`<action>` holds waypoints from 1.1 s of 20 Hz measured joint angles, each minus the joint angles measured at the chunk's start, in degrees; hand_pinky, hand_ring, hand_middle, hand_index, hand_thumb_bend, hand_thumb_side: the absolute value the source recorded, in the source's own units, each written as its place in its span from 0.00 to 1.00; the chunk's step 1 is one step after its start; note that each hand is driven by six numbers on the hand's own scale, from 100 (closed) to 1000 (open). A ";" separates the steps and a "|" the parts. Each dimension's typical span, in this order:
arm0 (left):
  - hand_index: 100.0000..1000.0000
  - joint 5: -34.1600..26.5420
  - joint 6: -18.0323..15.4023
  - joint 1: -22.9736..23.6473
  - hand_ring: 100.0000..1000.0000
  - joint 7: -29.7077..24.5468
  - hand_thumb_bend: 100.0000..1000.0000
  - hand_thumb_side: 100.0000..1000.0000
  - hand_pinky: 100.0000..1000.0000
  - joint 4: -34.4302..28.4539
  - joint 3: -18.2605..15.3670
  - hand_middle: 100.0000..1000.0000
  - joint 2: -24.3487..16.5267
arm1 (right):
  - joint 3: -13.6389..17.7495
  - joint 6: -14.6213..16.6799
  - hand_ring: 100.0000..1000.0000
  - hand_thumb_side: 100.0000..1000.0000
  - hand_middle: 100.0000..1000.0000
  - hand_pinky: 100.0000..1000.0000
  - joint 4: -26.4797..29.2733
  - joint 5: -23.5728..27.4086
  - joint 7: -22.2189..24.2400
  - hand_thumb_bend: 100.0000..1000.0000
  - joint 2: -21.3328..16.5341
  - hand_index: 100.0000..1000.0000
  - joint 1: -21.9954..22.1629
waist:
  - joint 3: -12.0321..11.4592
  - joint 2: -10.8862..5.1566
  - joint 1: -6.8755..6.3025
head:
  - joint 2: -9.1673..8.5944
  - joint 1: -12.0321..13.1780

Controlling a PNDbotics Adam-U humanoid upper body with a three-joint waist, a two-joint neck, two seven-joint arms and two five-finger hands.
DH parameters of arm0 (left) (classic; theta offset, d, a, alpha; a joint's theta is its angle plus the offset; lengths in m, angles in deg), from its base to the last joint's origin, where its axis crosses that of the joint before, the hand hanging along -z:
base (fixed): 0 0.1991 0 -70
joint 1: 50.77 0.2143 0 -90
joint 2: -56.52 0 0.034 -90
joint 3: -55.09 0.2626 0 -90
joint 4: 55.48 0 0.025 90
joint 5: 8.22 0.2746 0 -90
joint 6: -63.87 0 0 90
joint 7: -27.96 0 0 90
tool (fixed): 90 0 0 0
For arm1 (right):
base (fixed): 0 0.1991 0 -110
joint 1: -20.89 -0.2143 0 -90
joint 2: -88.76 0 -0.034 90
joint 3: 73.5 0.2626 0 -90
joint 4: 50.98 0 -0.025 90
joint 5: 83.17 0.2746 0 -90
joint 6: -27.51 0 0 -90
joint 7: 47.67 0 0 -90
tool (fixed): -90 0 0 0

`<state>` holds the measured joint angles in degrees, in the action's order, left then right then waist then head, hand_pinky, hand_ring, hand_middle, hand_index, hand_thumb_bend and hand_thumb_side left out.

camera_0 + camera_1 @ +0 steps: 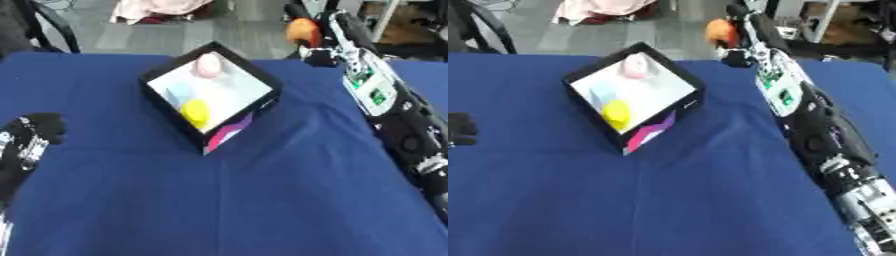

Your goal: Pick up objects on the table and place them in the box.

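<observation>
- The near stretch of the blue-clothed worktop (219, 200) carries nothing to pick up, so by my reading most of the loose things are already dealt with.
- The left hand (39, 127) sits at the left edge, low over the cloth, well apart from the box. Its dark fingers look bunched and hold nothing; it reads as parked, out of the working arm's way.
- The box (157, 97), black-walled with a white floor, stands mid-worktop, turned corner-on toward the robot, a pink and purple patch on its near side wall. It is open at the top, which suits dropping things in from above.
- Inside lie a yellow object (196, 112) nearest the front corner, a pale blue one (179, 91) behind it, and a pinkish one (208, 65) at the far corner.
- The right arm (811, 120) stretches along the right side to the far edge.
- There the right hand (744, 30) has its fingers closed round an orange object (721, 31), raised beyond the box, likely the next item to be carried over it.
</observation>
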<state>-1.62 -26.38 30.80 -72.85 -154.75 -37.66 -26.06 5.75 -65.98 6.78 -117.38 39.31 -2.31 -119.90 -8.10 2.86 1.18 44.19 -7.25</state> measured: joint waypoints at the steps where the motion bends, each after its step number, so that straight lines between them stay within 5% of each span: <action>1: 0.71 0.00 0.00 0.00 0.65 -0.01 0.44 0.68 0.65 0.00 0.01 0.58 0.00 | -0.49 0.36 0.53 0.00 0.26 0.69 -0.37 -0.38 1.04 0.00 1.06 0.29 -1.02 | -0.24 0.00 0.00 | 0.00 -0.17; 6: 0.71 -0.05 -0.13 -0.21 0.65 -0.26 0.44 0.68 0.65 0.00 0.16 0.58 0.07 | -0.96 3.06 0.56 0.00 0.30 0.71 -6.84 -5.21 5.88 0.00 7.74 0.35 -3.17 | -1.73 0.00 -0.01 | 0.00 -1.39; 8: 0.71 -0.09 -0.11 -0.31 0.65 -0.40 0.44 0.68 0.65 0.00 0.40 0.58 0.12 | -0.91 4.39 0.59 0.12 0.38 0.72 -10.11 -8.03 7.45 0.00 10.28 0.43 -3.15 | -2.20 0.00 -0.01 | 0.00 -1.87; 15: 0.71 -0.11 -0.12 -0.58 0.65 -0.63 0.43 0.69 0.65 0.00 0.60 0.58 0.13 | -0.54 7.51 0.76 0.59 0.73 0.78 -15.14 -17.71 8.64 0.39 14.33 0.87 -2.82 | -2.60 0.00 -0.01 | 0.00 -2.39; 17: 0.71 -0.11 -0.11 -0.59 0.65 -0.64 0.43 0.69 0.65 0.00 0.70 0.58 0.14 | -0.54 7.79 0.79 0.67 0.80 0.80 -14.96 -19.43 8.38 0.37 14.33 0.92 -2.83 | -2.59 0.00 -0.01 | 0.00 -2.39; 20: 0.71 -0.11 -0.10 -0.59 0.65 -0.65 0.43 0.69 0.65 0.00 0.70 0.58 0.14 | -0.40 7.93 0.81 0.65 0.85 0.81 -13.28 -20.43 8.15 0.39 14.22 0.94 -2.81 | -2.38 0.00 0.01 | 0.00 -2.33; 22: 0.71 -0.11 -0.09 -0.59 0.65 -0.63 0.43 0.69 0.65 0.00 0.70 0.58 0.14 | -0.17 7.97 0.81 0.54 0.85 0.81 -10.93 -19.46 7.61 0.35 13.74 0.93 -2.41 | -1.88 0.00 0.01 | 0.00 -2.03</action>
<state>-1.74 -26.47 30.22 -73.48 -154.75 -36.96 -25.92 5.58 -58.02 -4.15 -136.84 46.92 11.44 -122.31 -9.98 2.86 1.19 44.19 -9.29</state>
